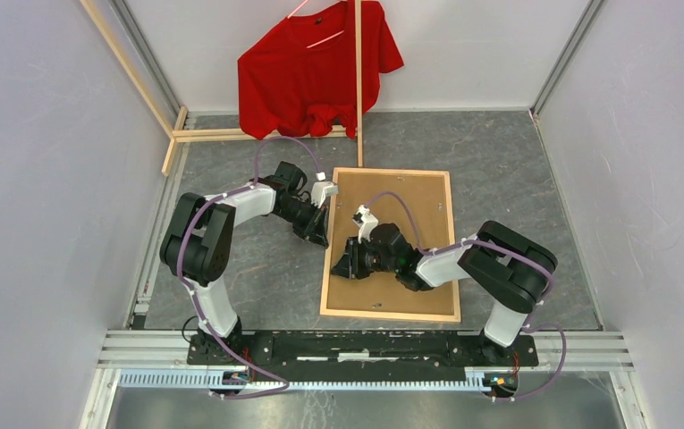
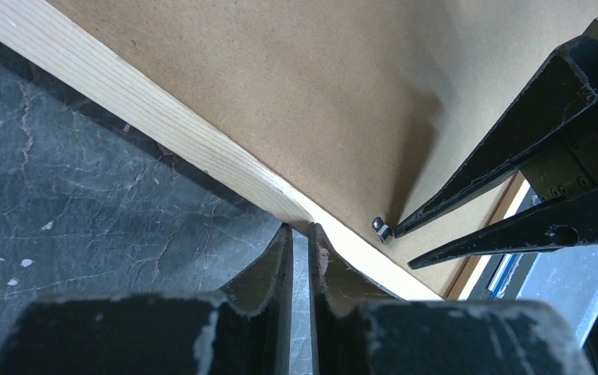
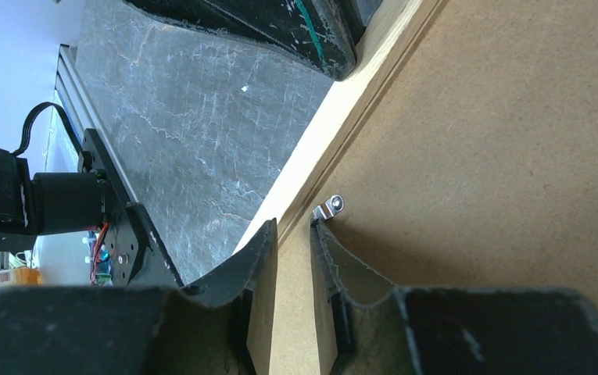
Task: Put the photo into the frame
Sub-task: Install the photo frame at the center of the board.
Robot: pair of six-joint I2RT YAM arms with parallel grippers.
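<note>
The frame [image 1: 328,268] lies face down on the grey table, with a brown backing board [image 1: 414,210] filling its back. The photo is hidden. My left gripper [image 1: 320,238] sits low at the frame's left rail [image 2: 162,117], with its tips [image 2: 301,228] against the wood. They are open by a narrow slit, and the rail's edge is between them. My right gripper [image 1: 342,266] reaches over the board's left edge. It stands open [image 3: 293,223], one fingertip beside a small metal clip [image 3: 329,207]. The same clip [image 2: 381,228] shows in the left wrist view.
A red T-shirt [image 1: 316,67] hangs at the back on a stand of loose light-wood slats [image 1: 358,71], and more slats [image 1: 222,135] lie on the floor at the back left. White walls enclose the table on three sides. The arms' mounting rail [image 1: 365,344] runs along the near edge.
</note>
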